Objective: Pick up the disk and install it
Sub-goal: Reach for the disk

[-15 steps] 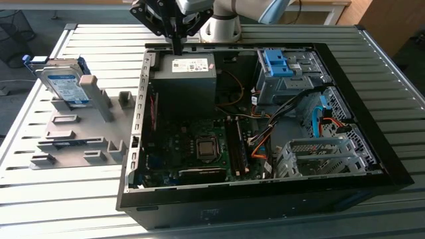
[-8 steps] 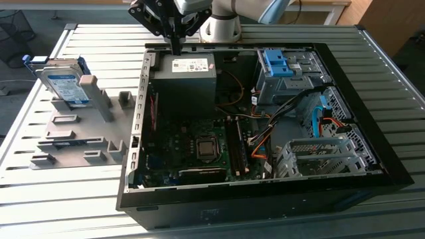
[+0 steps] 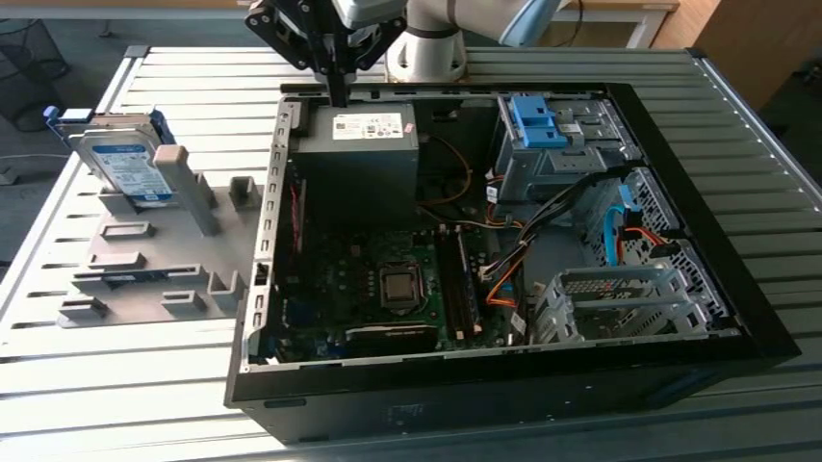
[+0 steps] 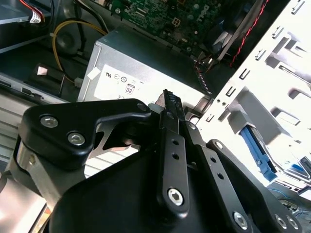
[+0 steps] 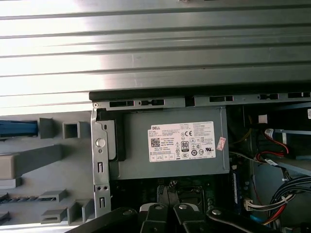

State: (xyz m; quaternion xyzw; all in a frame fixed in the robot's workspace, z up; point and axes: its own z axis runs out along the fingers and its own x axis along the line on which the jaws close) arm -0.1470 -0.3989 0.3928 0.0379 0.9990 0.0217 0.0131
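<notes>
Robot arm poised over an opened desktop computer case (image 3: 514, 409), with the pick-up not yet made: the disk (image 3: 122, 162), a silver hard drive with a white-and-blue label and blue rails, stands on edge in a grey slotted fixture (image 3: 154, 274) on the slatted metal tabletop (image 3: 77, 404). It sits outside the case and well off to the exterior view's left of the power supply (image 3: 357, 164). The step in hand looks like the reach for the drive. To do it well, the fingers need to spread wider than the drive's thin body before they descend. They should come down square to its flat faces and clear the grey upright post (image 3: 192, 192) just beside it. A grip on the metal body seems safer than one on the plastic rails, which probably have to stay free for sliding into a bay. A straight lift should keep the drive from binding in its slot. The end effector (image 3: 338, 91) hangs above the rear edge of the power supply, near the case rim behind that unit. Its dark fingers (image 4: 172, 145) appear pressed together, pinching nothing and touching nothing. In the first wrist view, the power supply's white sticker (image 5: 181, 141) lies directly beyond the fingertips.
</notes>
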